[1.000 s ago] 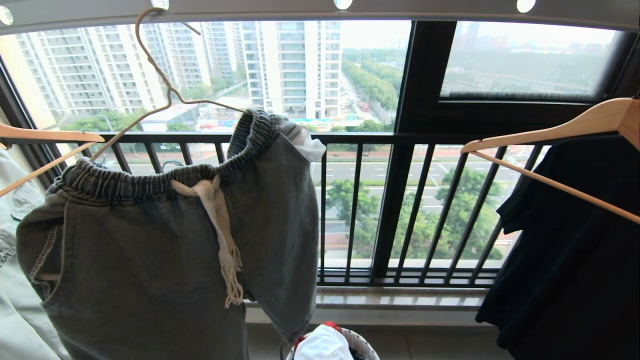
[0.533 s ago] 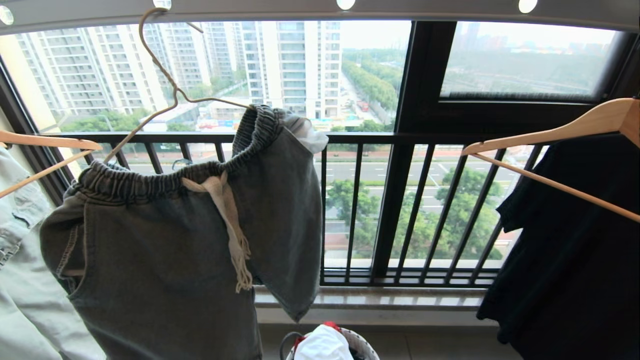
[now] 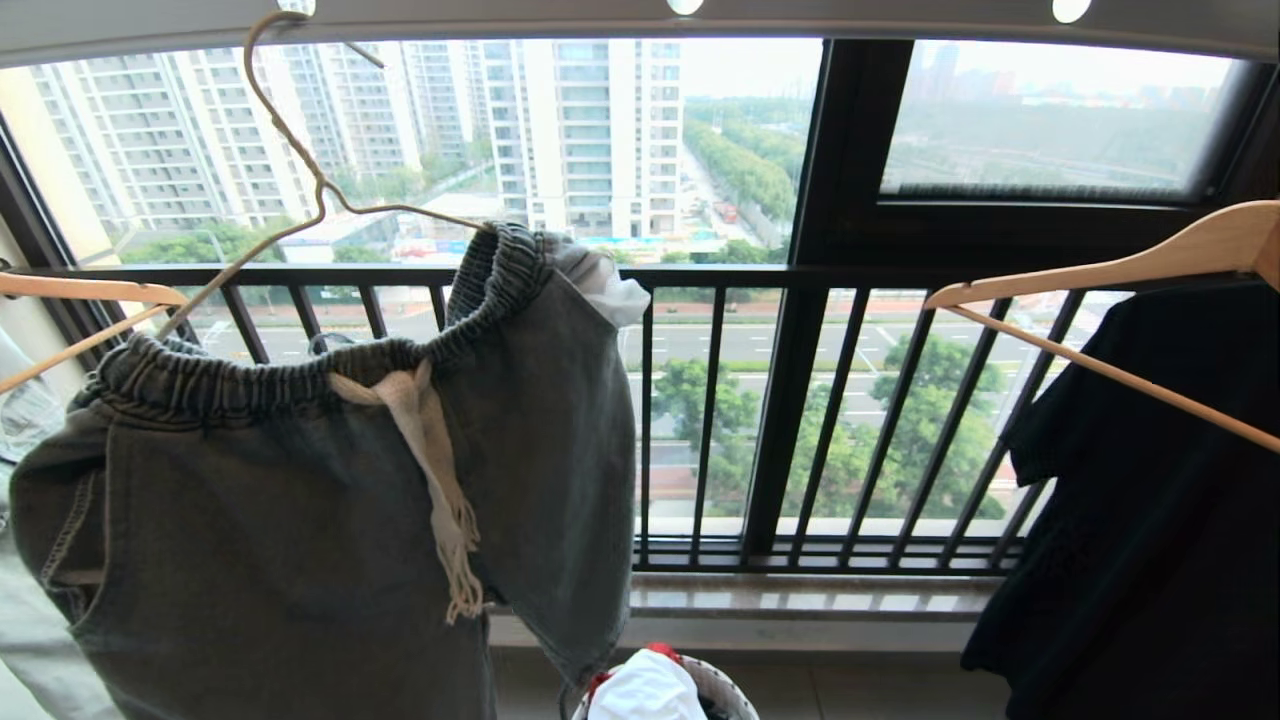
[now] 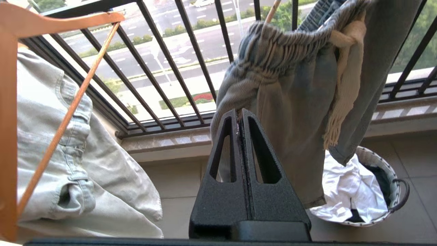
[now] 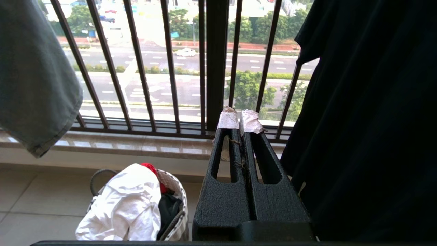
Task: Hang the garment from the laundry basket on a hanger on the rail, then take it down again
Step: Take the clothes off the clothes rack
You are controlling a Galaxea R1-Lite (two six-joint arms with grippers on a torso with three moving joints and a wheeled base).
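Soft blue-grey shorts (image 3: 300,520) with a stretchy ribbed top on a thin bent wire hanger (image 3: 300,160), hooked over the flat grey rail (image 3: 640,20) with round holes, round basket (image 5: 170,205) below, left gripper (image 4: 240,114) and right gripper (image 5: 240,119) both pressed closed, holding nothing

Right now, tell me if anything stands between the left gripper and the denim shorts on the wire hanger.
Nothing visible does. In the left wrist view the left gripper, shut and empty, points at the denim shorts with only open air before it. The pale denim piece and wooden hanger hang off to one side, clear of that line.
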